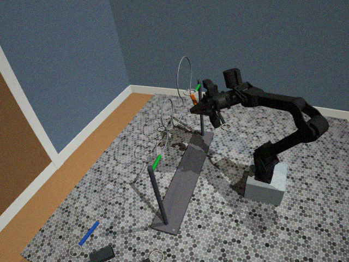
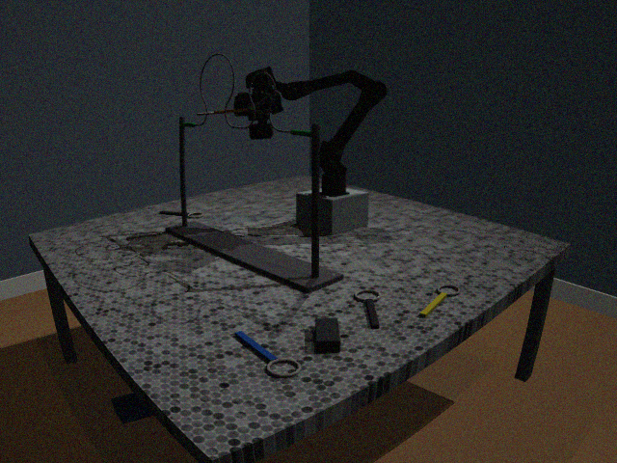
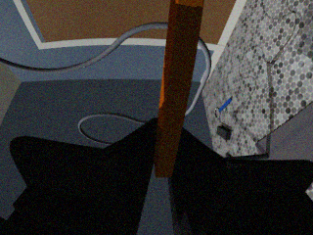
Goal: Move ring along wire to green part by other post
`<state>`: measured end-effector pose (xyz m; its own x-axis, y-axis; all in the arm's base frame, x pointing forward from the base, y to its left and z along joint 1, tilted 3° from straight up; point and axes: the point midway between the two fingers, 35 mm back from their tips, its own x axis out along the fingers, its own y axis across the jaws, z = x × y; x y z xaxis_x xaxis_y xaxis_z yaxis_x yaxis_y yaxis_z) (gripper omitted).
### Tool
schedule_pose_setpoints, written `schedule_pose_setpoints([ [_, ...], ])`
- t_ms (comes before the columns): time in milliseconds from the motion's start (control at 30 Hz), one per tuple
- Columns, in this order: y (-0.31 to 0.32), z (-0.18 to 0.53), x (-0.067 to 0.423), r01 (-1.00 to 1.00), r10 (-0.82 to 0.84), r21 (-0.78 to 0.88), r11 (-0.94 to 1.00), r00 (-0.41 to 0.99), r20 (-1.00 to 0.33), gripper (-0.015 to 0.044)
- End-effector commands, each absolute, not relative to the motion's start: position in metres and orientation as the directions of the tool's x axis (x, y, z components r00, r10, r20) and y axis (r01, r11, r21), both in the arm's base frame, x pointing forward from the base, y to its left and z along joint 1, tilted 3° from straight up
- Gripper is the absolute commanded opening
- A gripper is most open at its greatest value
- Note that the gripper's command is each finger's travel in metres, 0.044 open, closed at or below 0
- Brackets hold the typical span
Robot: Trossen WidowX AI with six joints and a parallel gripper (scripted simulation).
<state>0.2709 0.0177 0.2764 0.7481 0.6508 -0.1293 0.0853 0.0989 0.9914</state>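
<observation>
The ring (image 1: 184, 93) is around the grey wire (image 1: 178, 81) (image 2: 201, 79) (image 3: 93, 61), just past the far green part (image 1: 197, 87) (image 2: 189, 124) at the far post (image 1: 202, 121) (image 2: 182, 174). It is nearly edge-on in the exterior view and out of the wrist view; whether it touches the wire cannot be told. My gripper (image 1: 192, 110) (image 3: 162, 124) is shut on the orange handle (image 1: 193, 99) (image 2: 227, 112) (image 3: 180, 83), near its end. The near green part (image 1: 156, 162) (image 2: 301, 132) meets the near post (image 1: 157, 194) (image 2: 314, 199).
The wire's tall loop and smaller loop rise beside the gripper. A base plate (image 1: 183, 180) (image 2: 249, 254) carries both posts. A blue-handled ring (image 1: 89, 233) (image 2: 254, 345), a black block (image 1: 102, 254) (image 2: 327, 335), a dark-handled ring (image 2: 371, 313) and a yellow-handled ring (image 2: 433, 304) lie on the table.
</observation>
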Motion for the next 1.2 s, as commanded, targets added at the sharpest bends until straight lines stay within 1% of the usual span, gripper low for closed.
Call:
schedule_pose_setpoints([
  [0,0.019,0.286,0.27,0.078,0.658,0.994,0.071,0.746,-0.106,-0.015],
  [333,0.017,0.304,0.27,0.096,0.666,0.995,-0.034,0.744,-0.049,-0.015],
  [700,0.01,0.335,0.271,0.127,0.666,0.965,-0.228,0.744,0.059,-0.015],
  [900,0.007,0.358,0.28,0.153,0.607,0.923,-0.354,0.788,0.102,-0.015],
  [1167,0.005,0.365,0.282,0.159,0.593,0.908,-0.388,0.797,0.114,-0.015],
])
